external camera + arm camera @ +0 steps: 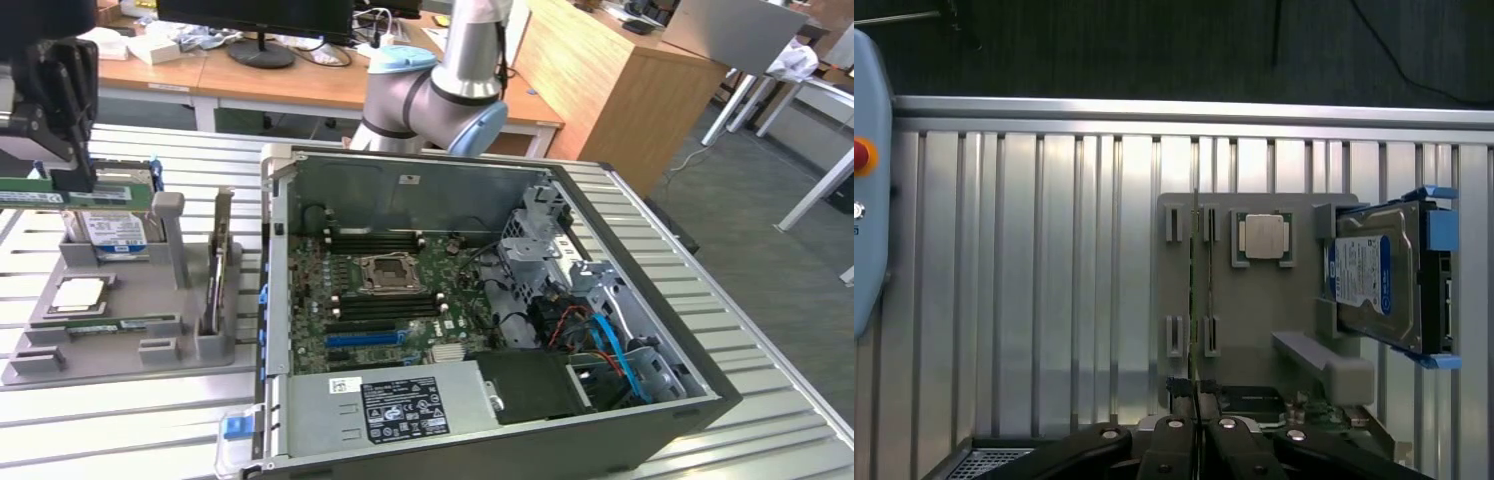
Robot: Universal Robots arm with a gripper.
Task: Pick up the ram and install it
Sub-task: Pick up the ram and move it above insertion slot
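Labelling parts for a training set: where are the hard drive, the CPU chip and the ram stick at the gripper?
hard drive (1369, 275): wrist view, on its blue-white label.
CPU chip (1265, 238): wrist view, middle of its silver lid.
ram stick (27, 193): exterior view, green board, toward the exterior view's left end.

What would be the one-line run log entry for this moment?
gripper: shut on long green ram stick | position: above grey parts tray | install: not yet done

wooden desks (307, 88) and a monitor (254, 15) stand behind the ribbed metal table (134, 430).
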